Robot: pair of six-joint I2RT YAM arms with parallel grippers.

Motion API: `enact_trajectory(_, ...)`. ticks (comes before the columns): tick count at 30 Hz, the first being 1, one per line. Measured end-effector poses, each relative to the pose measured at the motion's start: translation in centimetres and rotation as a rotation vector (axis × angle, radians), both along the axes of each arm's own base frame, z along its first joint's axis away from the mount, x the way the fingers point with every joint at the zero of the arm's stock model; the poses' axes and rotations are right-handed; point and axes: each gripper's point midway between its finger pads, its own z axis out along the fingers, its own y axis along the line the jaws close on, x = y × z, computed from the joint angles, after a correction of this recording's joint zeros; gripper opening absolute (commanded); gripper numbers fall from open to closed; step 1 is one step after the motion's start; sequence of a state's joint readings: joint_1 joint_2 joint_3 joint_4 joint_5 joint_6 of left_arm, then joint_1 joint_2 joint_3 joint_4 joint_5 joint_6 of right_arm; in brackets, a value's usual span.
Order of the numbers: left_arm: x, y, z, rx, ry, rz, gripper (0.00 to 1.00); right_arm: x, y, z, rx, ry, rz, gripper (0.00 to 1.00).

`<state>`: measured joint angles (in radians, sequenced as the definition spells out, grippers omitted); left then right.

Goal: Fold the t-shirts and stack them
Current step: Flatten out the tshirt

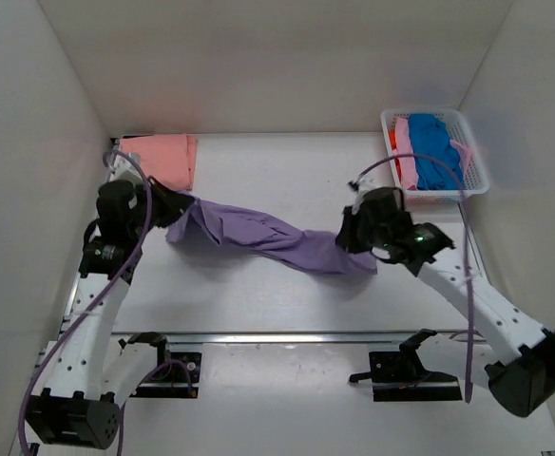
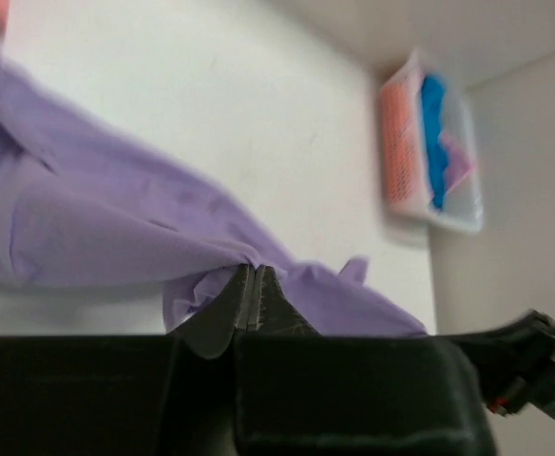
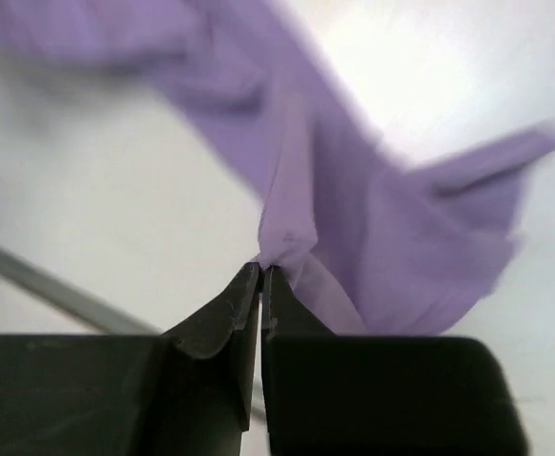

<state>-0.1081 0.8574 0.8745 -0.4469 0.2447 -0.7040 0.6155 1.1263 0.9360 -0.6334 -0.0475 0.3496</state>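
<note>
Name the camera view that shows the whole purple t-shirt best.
Top external: the purple t-shirt shows end to end, strung between the left gripper and right gripper. The left wrist view gives a long blurred stretch; the right wrist view a bunched end and a long blurred stretch too.

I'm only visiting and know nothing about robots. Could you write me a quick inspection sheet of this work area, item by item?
Surface: pale table, bare apart from the cloth and basket listed below.
Job's things: lavender shirt stretched between both hands; salmon-pink shirt folded at the far left; blue shirt and pink cloth in the white basket at the far right.
Clutter: nothing seen.
Hands: left hand and right hand each shut on an end of the lavender shirt.
Cables: a purple cable runs along each arm.
Surroundings: plain white walls on three sides.
</note>
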Motion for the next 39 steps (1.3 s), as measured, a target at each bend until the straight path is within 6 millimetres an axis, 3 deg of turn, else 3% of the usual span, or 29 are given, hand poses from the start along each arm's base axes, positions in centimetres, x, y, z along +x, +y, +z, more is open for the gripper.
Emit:
enact_trajectory(3,2.5,1.3,6.7,0.007,-0.118,0.044,0.0,3.6,-3.5,7.7,0.077,-0.209,-0.123,0.0)
enact_trajectory(5,4.0,2.6,11.0,0.007,-0.192,0.084,0.0,5.2,-7.6,12.2,0.099,-0.336,-0.235,0.0)
enact_trajectory(9,5.7,5.3,19.7,0.022,-0.354,0.175,0.0,6.0,-15.7,18.0,0.094,-0.515,-0.461,0.0)
enact_trajectory(11,5.4,5.6,22.7,0.024,-0.417,0.198,0.0,5.6,-18.1,19.8,0.077,-0.574,-0.528,0.0)
enact_trajectory(16,3.2,6.9,28.1,0.053,-0.538,0.276,0.0,4.4,-19.6,23.8,0.054,-0.692,-0.564,0.0)
enact_trajectory(24,0.2,6.0,33.3,0.088,-0.639,0.27,0.0,4.2,-16.9,28.1,0.112,-0.754,-0.44,0.0)
enact_trajectory(27,1.0,5.9,33.0,0.094,-0.63,0.251,0.0,5.3,-15.2,28.7,0.124,-0.739,-0.359,0.0)
enact_trajectory(30,3.7,5.3,30.1,0.097,-0.559,0.205,0.0,7.7,-12.7,27.3,0.119,-0.671,-0.267,0.0)
enact_trajectory(33,8.0,4.3,25.0,0.098,-0.428,0.141,0.0,11.0,-10.4,23.8,0.09,-0.561,-0.193,0.0)
enact_trajectory(35,11.3,3.8,20.7,0.099,-0.322,0.103,0.0,13.7,-9.2,20.0,0.053,-0.463,-0.166,0.0)
enact_trajectory(36,12.8,3.5,18.6,0.1,-0.27,0.087,0.0,15.1,-8.8,17.7,0.029,-0.406,-0.159,0.0)
enact_trajectory(39,16.8,3.4,13.2,0.104,-0.141,0.059,0.0,17.6,-8.5,13.7,-0.015,-0.304,-0.161,0.0)
